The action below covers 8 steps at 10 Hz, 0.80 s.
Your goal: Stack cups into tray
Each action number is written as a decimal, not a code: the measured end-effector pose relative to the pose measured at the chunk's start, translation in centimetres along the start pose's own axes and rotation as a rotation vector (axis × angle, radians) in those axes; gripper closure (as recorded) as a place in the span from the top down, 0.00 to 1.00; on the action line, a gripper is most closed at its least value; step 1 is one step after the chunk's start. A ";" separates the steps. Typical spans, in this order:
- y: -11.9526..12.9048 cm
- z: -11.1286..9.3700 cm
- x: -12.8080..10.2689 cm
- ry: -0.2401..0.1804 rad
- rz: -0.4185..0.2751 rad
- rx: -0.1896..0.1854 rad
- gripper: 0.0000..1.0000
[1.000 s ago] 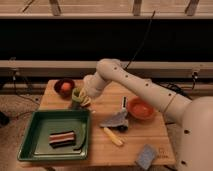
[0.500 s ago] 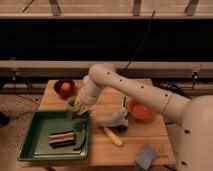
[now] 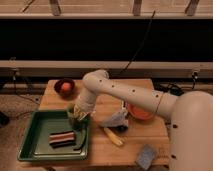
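Hand [image 3: 76, 114] over tray [image 3: 31, 149] rim

The large dark green rectangular plastic tray [image 3: 37, 145] looks smooth with a dull sheen. Over its far right corner the robot's hand [image 3: 76, 114] sits at a pale green translucent plastic cup [image 3: 72, 111]. The pale wooden desk [image 3: 132, 142] looks matt; the white arm shell [image 3: 130, 95] seems smooth plastic.
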 end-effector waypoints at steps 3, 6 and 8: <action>0.0 0.0 0.9 0.035 0.013 -0.001 0.76; 0.1 -0.2 1.5 0.058 0.023 0.007 0.80; 0.0 -0.2 1.6 0.063 0.023 0.012 0.80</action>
